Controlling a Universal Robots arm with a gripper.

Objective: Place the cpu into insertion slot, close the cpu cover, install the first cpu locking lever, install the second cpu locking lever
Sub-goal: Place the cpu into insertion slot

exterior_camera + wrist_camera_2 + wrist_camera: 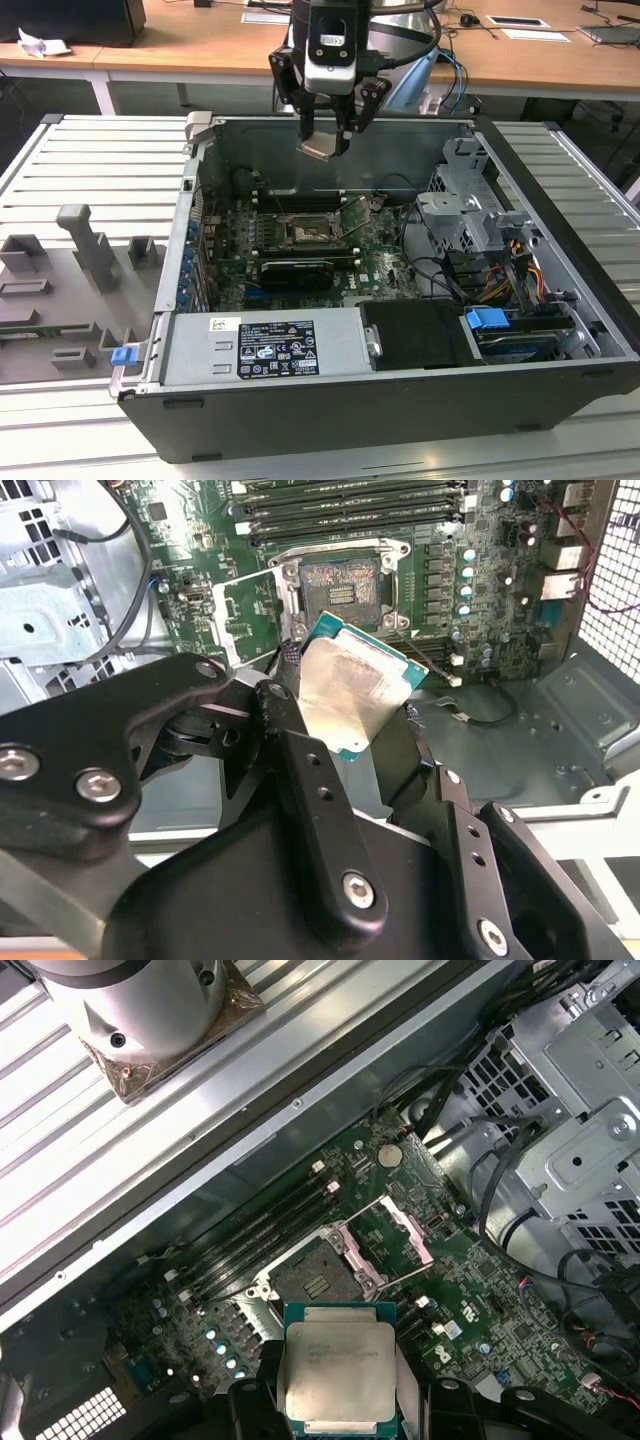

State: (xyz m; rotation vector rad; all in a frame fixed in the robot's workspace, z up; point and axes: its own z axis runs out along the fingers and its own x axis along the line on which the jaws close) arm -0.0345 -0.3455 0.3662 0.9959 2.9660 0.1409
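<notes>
One grey power box (190, 355) in front has one sticker (275, 348) with tiny print. Behind it, one insertion slot (305, 232) sits bare, its cpu cover (355, 213) tipped up. Higher up, the claw (326, 140) pinches one cpu (338, 1370) tight.

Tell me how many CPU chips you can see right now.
1. The cpu is clamped in the gripper, above the open computer case. The insertion slot below it lies empty, its cpu cover swung open.
</notes>
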